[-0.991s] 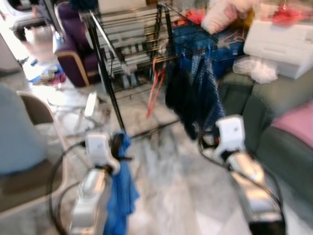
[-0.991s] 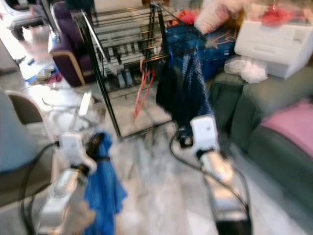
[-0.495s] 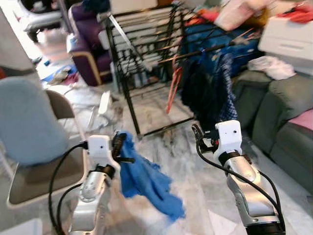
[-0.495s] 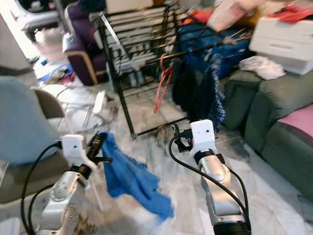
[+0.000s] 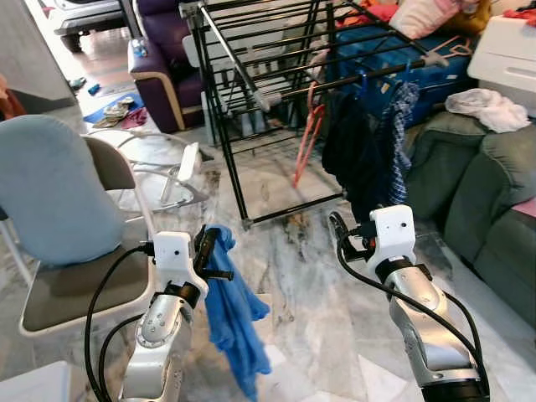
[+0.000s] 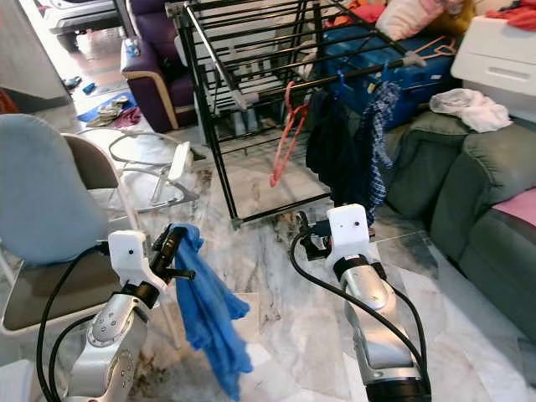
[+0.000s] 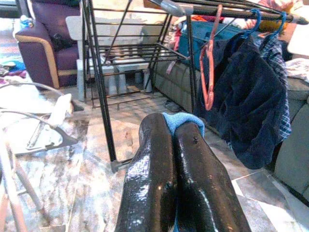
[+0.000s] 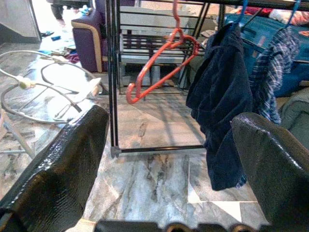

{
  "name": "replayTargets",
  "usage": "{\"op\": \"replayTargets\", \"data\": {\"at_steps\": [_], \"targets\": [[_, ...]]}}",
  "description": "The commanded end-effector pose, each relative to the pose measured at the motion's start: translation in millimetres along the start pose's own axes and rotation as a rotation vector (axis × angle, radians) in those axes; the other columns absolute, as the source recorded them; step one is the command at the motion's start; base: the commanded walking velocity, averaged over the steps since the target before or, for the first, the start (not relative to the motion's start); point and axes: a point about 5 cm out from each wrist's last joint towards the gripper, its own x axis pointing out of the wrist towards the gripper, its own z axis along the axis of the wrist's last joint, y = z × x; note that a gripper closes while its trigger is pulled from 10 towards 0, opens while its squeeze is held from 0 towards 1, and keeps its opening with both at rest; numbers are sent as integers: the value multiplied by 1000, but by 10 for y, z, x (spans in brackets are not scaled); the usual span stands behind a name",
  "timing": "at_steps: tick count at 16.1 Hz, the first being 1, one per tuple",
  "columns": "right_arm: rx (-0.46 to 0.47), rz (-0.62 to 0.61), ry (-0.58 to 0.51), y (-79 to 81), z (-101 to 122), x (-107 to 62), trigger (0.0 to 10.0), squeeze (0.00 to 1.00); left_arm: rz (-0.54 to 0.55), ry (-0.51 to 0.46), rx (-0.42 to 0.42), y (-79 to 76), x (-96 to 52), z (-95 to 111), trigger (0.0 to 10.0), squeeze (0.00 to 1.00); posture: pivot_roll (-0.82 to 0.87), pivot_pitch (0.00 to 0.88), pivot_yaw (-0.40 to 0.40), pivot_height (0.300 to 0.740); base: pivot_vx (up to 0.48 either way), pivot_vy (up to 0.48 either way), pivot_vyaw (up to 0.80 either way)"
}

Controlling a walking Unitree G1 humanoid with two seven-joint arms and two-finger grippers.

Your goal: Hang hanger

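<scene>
Glossy black pincer fingers (image 7: 164,183), soft blue cloth (image 5: 230,310), black metal rack (image 5: 251,100), polished marble floor (image 5: 310,276)

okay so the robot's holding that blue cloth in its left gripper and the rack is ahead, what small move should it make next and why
Probably step forward toward the drying rack. The left gripper is shut on the blue cloth, which dangles toward the floor, and the right gripper is open with nothing in it. The red hanger hangs bare on the rack's rail beside the dark shirt, apparently beyond either arm's reach.
</scene>
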Motion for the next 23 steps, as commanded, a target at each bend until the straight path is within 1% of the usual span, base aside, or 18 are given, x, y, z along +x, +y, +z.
{"op": "replayTargets", "data": {"at_steps": [1,4,12,23], "targets": [[-11,2,-15,14,24,11,10000,0,-12,-33,26,13,7,77,10000,0,-137,0,84,740,0,0,456],[-8,-5,-18,10,29,22,10000,0,-16,-31,24,6,13,78,10000,0,-136,0,87,740,260,0,598],[-6,-8,-14,11,19,35,10000,0,-32,-25,20,-26,28,67,10000,0,-136,0,89,740,283,0,0],[-8,2,-18,20,25,58,10000,0,-41,-27,23,-41,58,61,10000,0,-137,0,86,740,422,0,0]]}}
